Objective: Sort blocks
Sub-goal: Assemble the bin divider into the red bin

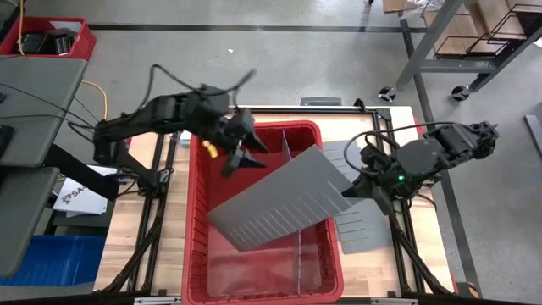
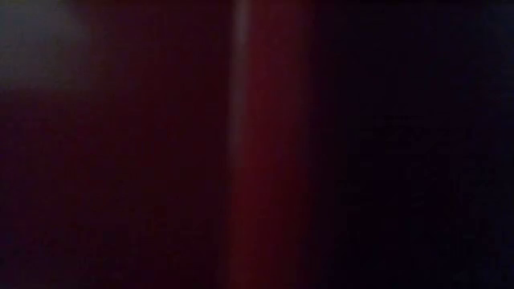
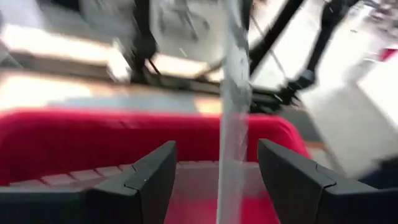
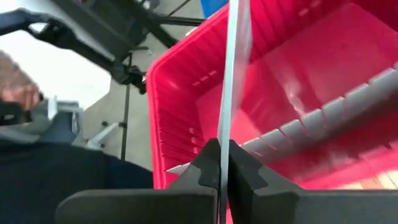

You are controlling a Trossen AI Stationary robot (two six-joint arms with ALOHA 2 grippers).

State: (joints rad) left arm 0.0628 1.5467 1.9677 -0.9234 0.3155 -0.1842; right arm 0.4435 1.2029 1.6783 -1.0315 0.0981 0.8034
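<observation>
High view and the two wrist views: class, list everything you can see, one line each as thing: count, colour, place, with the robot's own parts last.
Large red plastic bin: one, red, middle of the wooden table.
Flat grey slotted divider sheet, held: one, grey, tilted across the bin, its edge pinched by the right gripper.
Flat grey slotted divider sheet, loose: one, grey, on the table right of the bin.
Upright grey divider: one, grey, standing inside the bin.
Wooden table: one, light wood.
Person: one, dark sleeve, edge of the right wrist view.
Left gripper: open, a small yellow piece on it, over the bin's far left.
Right gripper: shut on the held sheet's edge.
</observation>
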